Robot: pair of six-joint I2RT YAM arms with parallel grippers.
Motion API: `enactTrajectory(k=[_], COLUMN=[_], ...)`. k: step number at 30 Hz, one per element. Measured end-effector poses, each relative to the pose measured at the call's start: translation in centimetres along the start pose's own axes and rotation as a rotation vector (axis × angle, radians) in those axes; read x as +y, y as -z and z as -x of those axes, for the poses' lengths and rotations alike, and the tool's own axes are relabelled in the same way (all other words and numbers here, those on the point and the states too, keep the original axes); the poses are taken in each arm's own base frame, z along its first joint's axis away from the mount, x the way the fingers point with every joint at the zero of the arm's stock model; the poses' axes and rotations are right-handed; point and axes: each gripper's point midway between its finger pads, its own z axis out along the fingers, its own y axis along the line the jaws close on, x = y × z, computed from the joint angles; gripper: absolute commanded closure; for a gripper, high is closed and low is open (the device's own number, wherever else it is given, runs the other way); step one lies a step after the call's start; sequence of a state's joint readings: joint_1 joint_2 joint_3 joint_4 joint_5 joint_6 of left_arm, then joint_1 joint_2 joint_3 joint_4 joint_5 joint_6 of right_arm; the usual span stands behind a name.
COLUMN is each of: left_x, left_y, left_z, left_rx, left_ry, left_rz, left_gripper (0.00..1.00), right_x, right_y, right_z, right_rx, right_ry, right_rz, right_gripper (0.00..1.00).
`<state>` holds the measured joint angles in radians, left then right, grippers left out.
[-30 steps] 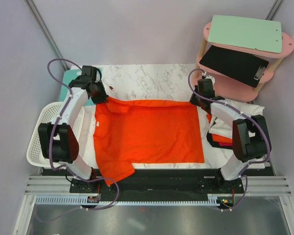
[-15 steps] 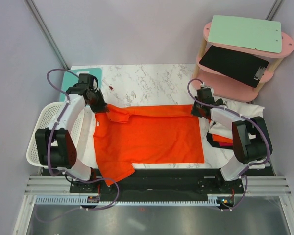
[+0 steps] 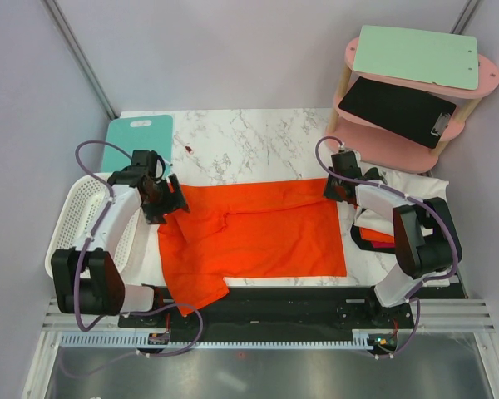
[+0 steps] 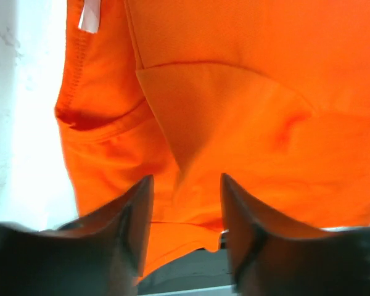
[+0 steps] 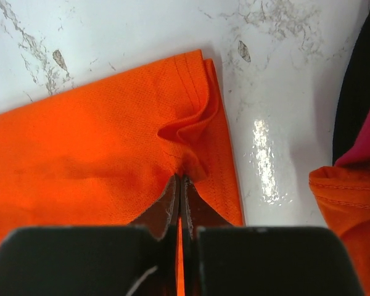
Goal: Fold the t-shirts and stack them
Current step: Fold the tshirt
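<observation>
The bright orange-red cloth t-shirt [image 3: 258,237], spread at frame centre and judged light and limp, is best taken by its edges: the upper right one is clenched in the right gripper [image 5: 180,183], while the left gripper [image 4: 182,184] is seen astride the upper left cloth, its hold already let go

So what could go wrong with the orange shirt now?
The right hand pinches just a little wrinkle at the corner of the t-shirt, so the cloth might slip out. On the left hand the fingers stand apart, so that side is already let go and the fold could come out crooked. One sleeve hangs over the near edge of the table and could tug the shirt off.
</observation>
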<state>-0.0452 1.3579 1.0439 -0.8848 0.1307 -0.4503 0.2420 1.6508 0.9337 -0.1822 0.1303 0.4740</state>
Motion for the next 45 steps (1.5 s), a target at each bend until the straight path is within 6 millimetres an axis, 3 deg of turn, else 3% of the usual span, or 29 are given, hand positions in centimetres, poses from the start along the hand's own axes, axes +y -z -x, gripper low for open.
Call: enactTrajectory(k=[4,8,10,14,15,17,18,19,20,21,22,23,26,29,35,45], left_x=[0.6,0.3,-0.3,-1.2,-1.5,-1.9,-2.0,-2.2,-2.4,-2.5,-2.6,-2.8,-3.4,-3.3,-2.6,-3.4], left_y=[0.7,2.4,3.0,2.0,1.3,-0.1,-1.0,-1.7,-2.5,-3.2,-3.8,-4.3,-5.9,-7.0,-9.2,-12.4], left_z=[0.2,1.6,2.9,4.9,5.0,5.0,4.8,4.8,4.7,4.6,4.5,4.5,4.5,4.2,3.4,4.2], left_rx=[-0.036,-0.108,-0.14,-0.151,-0.138,-0.109,-0.086,-0.073,-0.055,-0.04,-0.028,-0.017,0.009,0.033,0.091,0.143], left_ry=[0.003,-0.004,-0.011,-0.03,-0.044,-0.064,-0.081,-0.087,-0.103,-0.114,-0.123,-0.134,-0.155,-0.166,-0.177,-0.204], left_rz=[0.032,0.034,0.03,0.057,0.067,0.093,0.11,0.122,0.134,0.145,0.154,0.164,0.18,0.201,0.252,0.304], left_gripper=[0.0,0.0,0.0,0.0,0.01,0.23,0.39,0.85,0.98,0.98,0.98,0.98,0.98,0.98,0.98,0.98], right_x=[0.1,0.2,0.1,-0.3,-0.3,-0.2,0.0,0.4,0.9,1.5,2.1,2.9,5.5,7.4,7.7,8.4], right_y=[0.1,0.4,0.5,1.2,1.4,2.1,2.4,2.7,2.9,3.1,3.3,3.3,2.5,0.5,-3.2,-5.0], right_z=[-0.4,-0.9,-1.1,-1.1,-0.9,-0.2,0.2,0.7,1.1,1.6,2.0,2.2,2.7,1.8,-1.9,0.4], right_rx=[0.01,0.024,0.034,0.034,0.026,0.002,-0.012,-0.027,-0.04,-0.053,-0.063,-0.07,-0.072,-0.035,0.074,0.02], right_ry=[0.012,0.033,0.039,0.06,0.064,0.078,0.086,0.093,0.101,0.109,0.124,0.138,0.173,0.209,0.254,0.252], right_rz=[-0.006,-0.012,-0.018,-0.038,-0.041,-0.044,-0.041,-0.034,-0.026,-0.015,-0.002,0.013,0.054,0.068,0.029,-0.023], right_gripper=[0.92,0.49,0.41,0.02,0.02,0.02,0.02,0.03,0.14,0.23,0.46,0.99,1.0,1.0,1.0,1.0])
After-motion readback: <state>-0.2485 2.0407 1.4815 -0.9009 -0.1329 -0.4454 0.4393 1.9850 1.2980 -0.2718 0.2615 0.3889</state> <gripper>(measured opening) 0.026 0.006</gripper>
